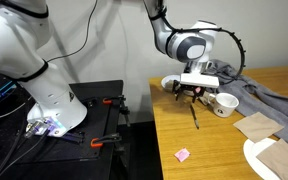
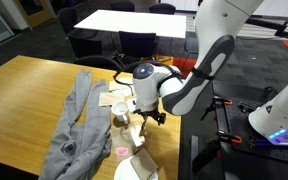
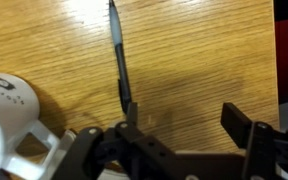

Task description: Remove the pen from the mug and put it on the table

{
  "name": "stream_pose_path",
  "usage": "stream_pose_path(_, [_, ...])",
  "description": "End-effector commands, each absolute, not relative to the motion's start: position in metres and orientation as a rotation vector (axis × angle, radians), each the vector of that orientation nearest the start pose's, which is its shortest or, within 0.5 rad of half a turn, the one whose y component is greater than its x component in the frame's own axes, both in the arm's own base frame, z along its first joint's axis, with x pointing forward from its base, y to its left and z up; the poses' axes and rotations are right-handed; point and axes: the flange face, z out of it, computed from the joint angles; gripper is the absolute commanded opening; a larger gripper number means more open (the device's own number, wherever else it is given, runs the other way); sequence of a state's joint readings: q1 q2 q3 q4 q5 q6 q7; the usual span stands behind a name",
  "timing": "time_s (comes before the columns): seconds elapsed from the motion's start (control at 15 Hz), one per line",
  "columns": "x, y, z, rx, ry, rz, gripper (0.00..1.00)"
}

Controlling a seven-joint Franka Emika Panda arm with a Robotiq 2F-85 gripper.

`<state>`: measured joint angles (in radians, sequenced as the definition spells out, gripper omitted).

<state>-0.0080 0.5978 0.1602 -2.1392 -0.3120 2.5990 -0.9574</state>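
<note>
The thin dark pen (image 3: pixel 119 60) lies out of the mug on the wooden table (image 3: pixel 204 50), its near end right beside one finger of my gripper (image 3: pixel 184 120). The gripper is open, with nothing between the fingers, and hovers low over the table. In an exterior view the pen (image 1: pixel 194 115) shows just below the gripper (image 1: pixel 191 93), to the side of the white mug (image 1: pixel 224 104). The mug's white side also shows at the edge of the wrist view (image 3: pixel 4 110). In an exterior view the gripper (image 2: pixel 144 113) is next to the mug (image 2: pixel 123 118).
A shallow white bowl (image 1: pixel 170 83) stands behind the gripper. A grey cloth (image 1: pixel 269 90) lies past the mug, with brown paper pieces (image 1: pixel 256 125) and a white plate (image 1: pixel 264 162) nearby. A pink scrap (image 1: pixel 182 155) lies near the table's edge. A black bench with red clamps (image 1: pixel 104 110) stands beside the table.
</note>
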Motion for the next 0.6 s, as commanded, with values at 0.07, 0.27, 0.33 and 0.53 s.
stream_pose_path(0.07, [0.534, 0.093, 0.172, -2.499, -1.995, 0.102, 1.00])
stream_pose_path(0.27, [0.531, 0.091, 0.211, -2.574, -1.959, 0.005, 1.00])
stream_pose_path(0.33, [0.529, 0.091, 0.225, -2.594, -1.942, -0.028, 1.00])
stream_pose_path(0.53, [0.521, 0.087, 0.263, -2.649, -1.880, -0.154, 1.00])
